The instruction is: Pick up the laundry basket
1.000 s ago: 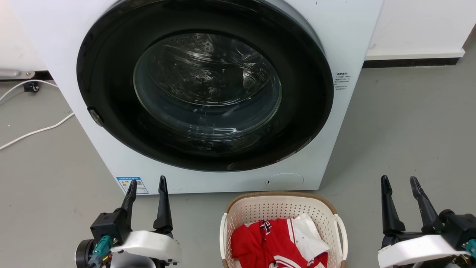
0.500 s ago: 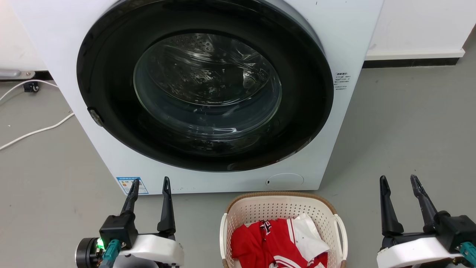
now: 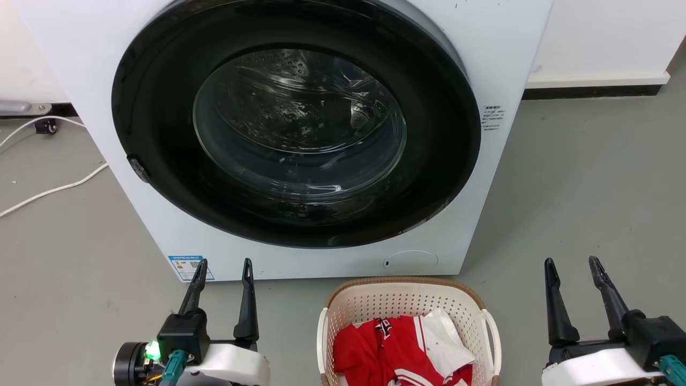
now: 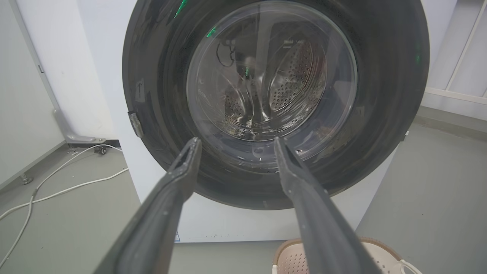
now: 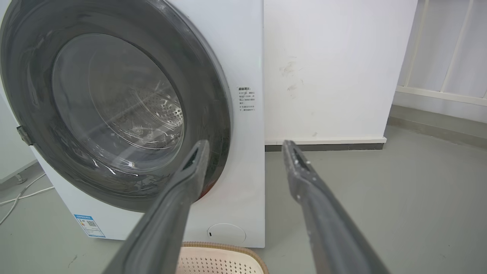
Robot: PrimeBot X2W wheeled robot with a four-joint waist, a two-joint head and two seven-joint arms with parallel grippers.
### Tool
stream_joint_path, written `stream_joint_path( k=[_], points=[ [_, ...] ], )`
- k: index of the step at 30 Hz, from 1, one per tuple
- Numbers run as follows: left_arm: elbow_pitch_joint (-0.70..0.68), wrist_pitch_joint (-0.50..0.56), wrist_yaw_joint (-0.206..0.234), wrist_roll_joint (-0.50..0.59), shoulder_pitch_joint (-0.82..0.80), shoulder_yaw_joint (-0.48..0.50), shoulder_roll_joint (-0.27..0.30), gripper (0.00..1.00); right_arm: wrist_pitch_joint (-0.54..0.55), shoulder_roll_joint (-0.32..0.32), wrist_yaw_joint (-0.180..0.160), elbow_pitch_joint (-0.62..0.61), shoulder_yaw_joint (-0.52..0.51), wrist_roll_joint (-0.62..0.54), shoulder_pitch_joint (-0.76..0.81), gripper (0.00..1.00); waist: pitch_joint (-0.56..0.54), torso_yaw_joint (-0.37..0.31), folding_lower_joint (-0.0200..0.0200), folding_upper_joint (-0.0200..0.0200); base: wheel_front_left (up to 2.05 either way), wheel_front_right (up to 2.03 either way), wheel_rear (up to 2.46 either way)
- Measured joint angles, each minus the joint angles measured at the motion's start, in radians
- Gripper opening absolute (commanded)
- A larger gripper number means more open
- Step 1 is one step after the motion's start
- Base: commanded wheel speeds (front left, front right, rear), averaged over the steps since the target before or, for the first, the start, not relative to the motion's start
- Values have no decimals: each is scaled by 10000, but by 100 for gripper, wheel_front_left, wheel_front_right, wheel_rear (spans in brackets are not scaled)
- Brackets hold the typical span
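Both spread and empty, the left gripper [image 3: 224, 261] edges toward the laundry basket [image 3: 396, 303] on the floor [image 3: 589, 187] as the right gripper [image 3: 571, 260] barely stirs, the lift not yet begun.

The laundry basket [image 3: 375, 303] is matt perforated plastic with a woven-look rim, holding soft cloth [image 3: 386, 348]. The washing machine [image 3: 504, 53] has smooth white panels and a glossy glass door [image 3: 300, 123]; the floor [image 3: 589, 177] is matt.
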Motion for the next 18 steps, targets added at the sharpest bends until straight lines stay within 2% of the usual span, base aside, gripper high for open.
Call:
stream_joint_path(
  k=[18],
  points=[
    [96, -25, 4, -71, 24, 4, 0, 100, 0, 0, 0, 190, 25, 380, 0, 100, -16, -4, -2, 0, 0, 0, 0]
  ],
)
